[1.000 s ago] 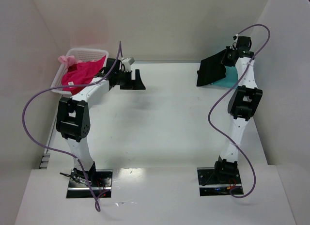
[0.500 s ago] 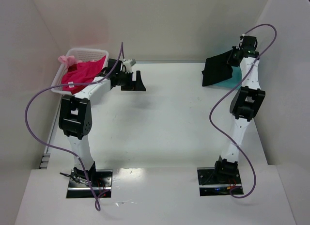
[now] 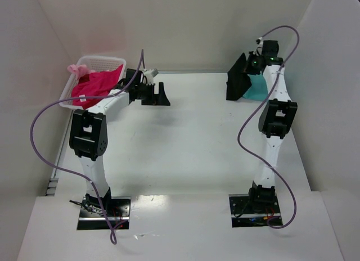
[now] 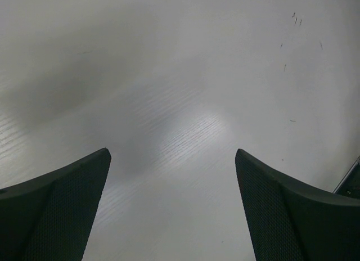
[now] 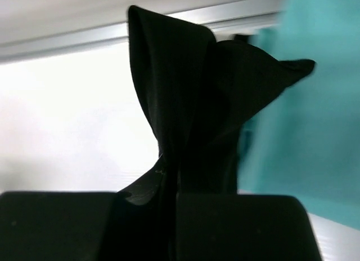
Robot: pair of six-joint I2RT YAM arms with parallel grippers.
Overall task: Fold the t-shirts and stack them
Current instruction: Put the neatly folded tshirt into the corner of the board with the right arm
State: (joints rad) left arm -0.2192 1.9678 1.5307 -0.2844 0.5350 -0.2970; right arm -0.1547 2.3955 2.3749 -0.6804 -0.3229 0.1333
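Black t-shirt (image 5: 180, 103) hangs clamped in my right gripper (image 5: 171, 188) at the far right, beside the teal t-shirt (image 5: 315, 103); my left gripper (image 4: 171, 154) stands wide apart over the table (image 4: 197, 75).

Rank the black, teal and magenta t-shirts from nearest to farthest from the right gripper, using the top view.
1. Black t-shirt: clamped in the right gripper, far right.
2. Teal t-shirt: just beside the black one, far right.
3. Magenta t-shirt: in the basket, far left.

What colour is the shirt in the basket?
Bright pink. The shirt shows best in the top view.
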